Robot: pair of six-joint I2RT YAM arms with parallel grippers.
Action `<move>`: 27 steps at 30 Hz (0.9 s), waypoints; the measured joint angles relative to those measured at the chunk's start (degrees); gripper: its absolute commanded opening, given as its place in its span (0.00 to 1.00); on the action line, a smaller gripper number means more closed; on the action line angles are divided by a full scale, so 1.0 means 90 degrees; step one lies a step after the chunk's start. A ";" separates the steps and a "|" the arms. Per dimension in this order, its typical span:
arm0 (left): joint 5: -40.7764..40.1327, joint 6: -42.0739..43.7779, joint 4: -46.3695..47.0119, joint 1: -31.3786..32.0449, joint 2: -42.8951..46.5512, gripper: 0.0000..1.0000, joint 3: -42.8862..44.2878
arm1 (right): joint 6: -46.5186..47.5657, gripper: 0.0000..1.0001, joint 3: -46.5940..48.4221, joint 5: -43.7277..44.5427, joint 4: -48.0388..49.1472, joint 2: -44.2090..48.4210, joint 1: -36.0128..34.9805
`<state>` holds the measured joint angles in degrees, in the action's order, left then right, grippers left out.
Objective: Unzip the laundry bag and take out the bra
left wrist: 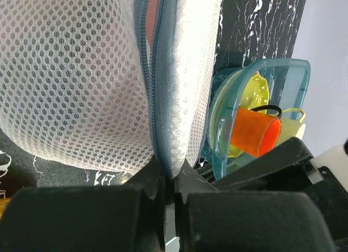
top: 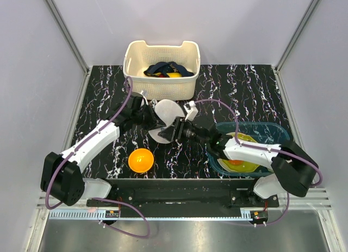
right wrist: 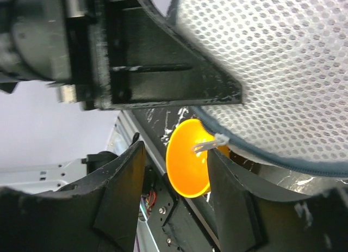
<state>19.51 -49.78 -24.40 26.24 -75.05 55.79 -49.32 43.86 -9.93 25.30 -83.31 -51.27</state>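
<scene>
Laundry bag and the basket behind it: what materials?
Laundry bag: soft white mesh fabric, matte, honeycomb holes throughout, with a grey-blue zip tape. Basket: looks like cream moulded plastic, rigid slotted walls, smooth and faintly glossy.

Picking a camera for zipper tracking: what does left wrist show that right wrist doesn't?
Left wrist only: pinkish fabric, likely the bra, showing through the open top of the zipper, and a teal bin holding an orange cup.
Right wrist only: the white zipper pull dangling by the open right gripper, with the orange bowl behind.
Both: the laundry bag, its blue-grey zipper, and the left gripper shut on the seam.
</scene>
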 measured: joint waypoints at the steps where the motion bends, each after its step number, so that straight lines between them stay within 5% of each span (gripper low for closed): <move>1: 0.0000 0.0000 -0.0002 0.0000 0.0007 0.00 -0.0017 | -0.0022 0.58 -0.0151 -0.0039 0.0216 0.0102 0.0000; 7: 0.0000 0.0000 0.0002 0.0007 0.0036 0.00 -0.0061 | -0.0124 0.57 -0.0952 0.0153 0.0969 0.0884 0.0046; 16: 0.0002 0.0000 0.0007 0.0012 0.0049 0.00 -0.0119 | 0.0119 0.57 -0.0772 0.0678 -0.0359 0.1022 0.0168; 27: 0.0005 -0.0022 0.0010 0.0012 0.0049 0.00 -0.0119 | 0.0595 0.60 -0.0056 -0.0204 -0.0695 0.0049 0.0172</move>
<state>19.55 -49.98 -24.32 26.35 -74.61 54.72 -43.97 43.35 -11.77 19.05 -82.87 -49.71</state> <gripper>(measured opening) 0.028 0.595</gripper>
